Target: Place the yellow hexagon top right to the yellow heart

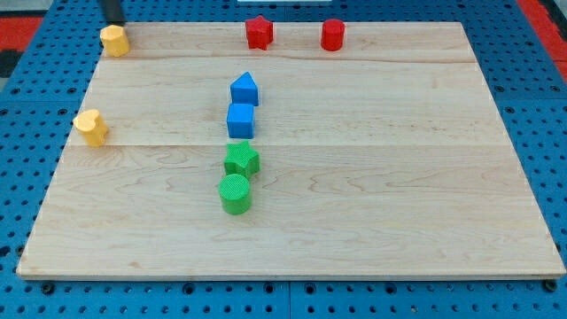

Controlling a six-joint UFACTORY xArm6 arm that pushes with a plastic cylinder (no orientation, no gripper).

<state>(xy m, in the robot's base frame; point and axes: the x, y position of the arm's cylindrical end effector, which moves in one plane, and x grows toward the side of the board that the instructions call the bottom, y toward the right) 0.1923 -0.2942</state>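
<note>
My tip (114,24) touching yellow hexagon (114,41), top-left corner of board (354,221).

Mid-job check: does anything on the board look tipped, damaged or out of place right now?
Nothing stands out. All eight blocks sit flat on the wooden board. The yellow hexagon is at the top-left corner with my tip just behind it, and the yellow heart sits near the left edge.

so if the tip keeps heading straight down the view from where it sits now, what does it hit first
My tip sits right above the yellow hexagon at the board's top left, apparently touching it, so that block comes first. The yellow heart lies further down, slightly left.
</note>
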